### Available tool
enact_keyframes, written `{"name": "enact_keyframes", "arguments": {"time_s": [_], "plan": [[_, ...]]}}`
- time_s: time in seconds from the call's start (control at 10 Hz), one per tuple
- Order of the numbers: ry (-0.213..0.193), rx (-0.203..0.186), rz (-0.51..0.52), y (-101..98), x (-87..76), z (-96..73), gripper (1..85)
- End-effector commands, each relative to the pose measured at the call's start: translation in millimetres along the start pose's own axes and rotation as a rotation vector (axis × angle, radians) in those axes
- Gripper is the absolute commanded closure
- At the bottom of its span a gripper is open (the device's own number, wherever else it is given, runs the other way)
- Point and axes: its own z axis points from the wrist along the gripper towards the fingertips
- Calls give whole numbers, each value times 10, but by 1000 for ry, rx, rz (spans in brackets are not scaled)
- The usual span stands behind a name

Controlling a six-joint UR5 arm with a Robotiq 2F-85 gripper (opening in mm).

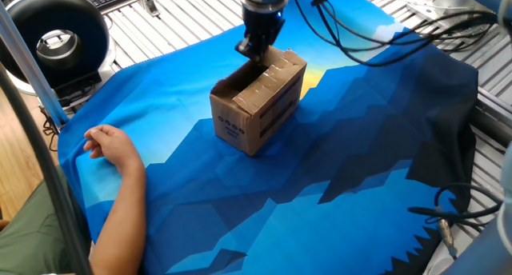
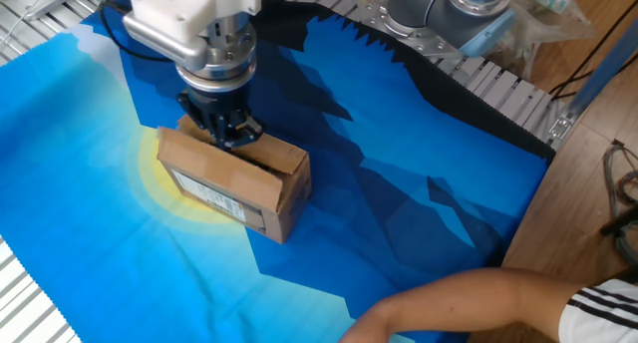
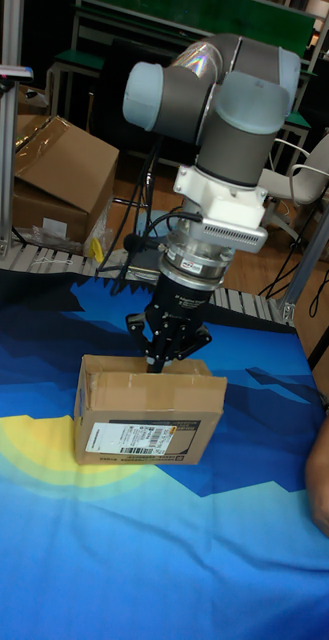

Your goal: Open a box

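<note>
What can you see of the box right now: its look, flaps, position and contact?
The box is a small brown corrugated cardboard carton standing upright on the blue printed cloth, with dark print on one end and a white barcode label on one long side. Its top has begun to open: one long flap is lifted at the gripper's side and a dark gap shows along it. The gripper is down at that raised edge; its jaws are closed. Nothing else touches the box.
</note>
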Motion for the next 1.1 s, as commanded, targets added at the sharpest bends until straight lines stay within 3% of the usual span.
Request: {"name": "enact_keyframes", "arguments": {"time_s": [0.0,0.2,0.3,0.6,0.7,0.8,0.9,1.0], "plan": [[-16,5,-4,30,-254,-155,843],[-9,-10,-21,72,-428,-277,843],[-30,-18,-33,90,-541,-286,843],[-89,-37,-67,151,-743,-129,843],[-73,-37,-67,165,-715,-96,843],[-41,-1,-73,72,-619,-158,843],[1,-10,-59,67,-434,-266,843],[31,8,-52,9,-301,-349,843]]}}
